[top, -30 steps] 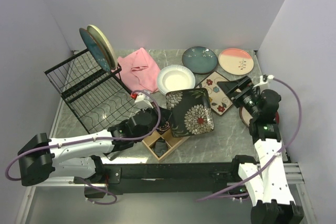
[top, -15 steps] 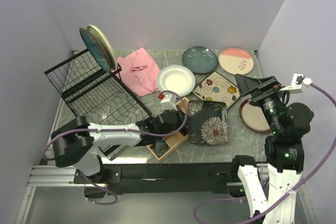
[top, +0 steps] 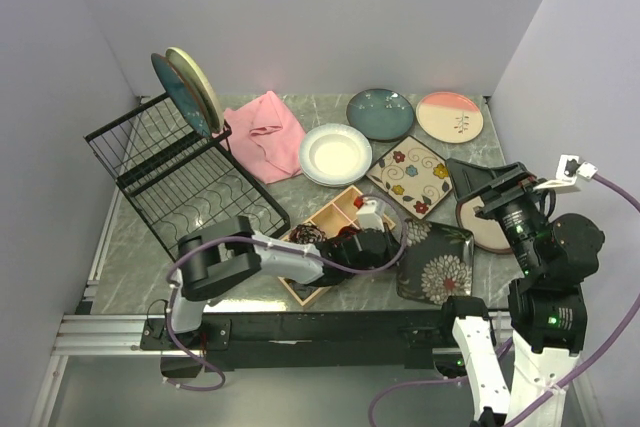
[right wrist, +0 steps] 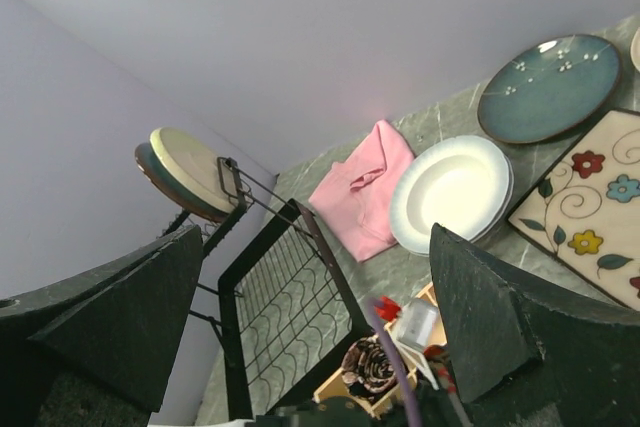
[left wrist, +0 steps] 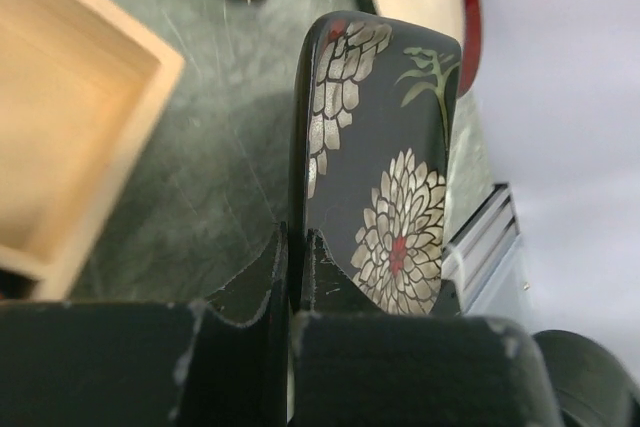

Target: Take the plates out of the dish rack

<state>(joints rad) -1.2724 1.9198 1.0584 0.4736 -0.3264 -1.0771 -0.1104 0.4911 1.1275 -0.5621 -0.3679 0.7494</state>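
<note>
My left gripper point(top: 399, 250) is shut on the edge of the square black floral plate point(top: 441, 265), held low near the table's front right. The left wrist view shows that plate point(left wrist: 385, 167) pinched between the jaws of the left gripper point(left wrist: 296, 265). My right gripper point(top: 490, 192) stands open and empty above the cream plate with a dark red rim point(top: 493, 230). The dish rack point(top: 185, 182) stands at the left, with a teal plate point(top: 180, 92) and a cream-green plate point(top: 197, 82) upright at its back corner. In the right wrist view the right gripper point(right wrist: 310, 327) faces the dish rack point(right wrist: 290, 297).
On the table lie a teal plate point(top: 380, 113), a pink-cream plate point(top: 450, 117), a white plate point(top: 335, 154) and a square cream floral plate point(top: 412, 175). A pink cloth point(top: 265, 132) lies by the rack. A wooden tray point(top: 325, 237) sits under my left arm.
My left arm has carried the black floral plate from the table's middle to the front right. My right gripper has drawn back to the right, off the plate.
</note>
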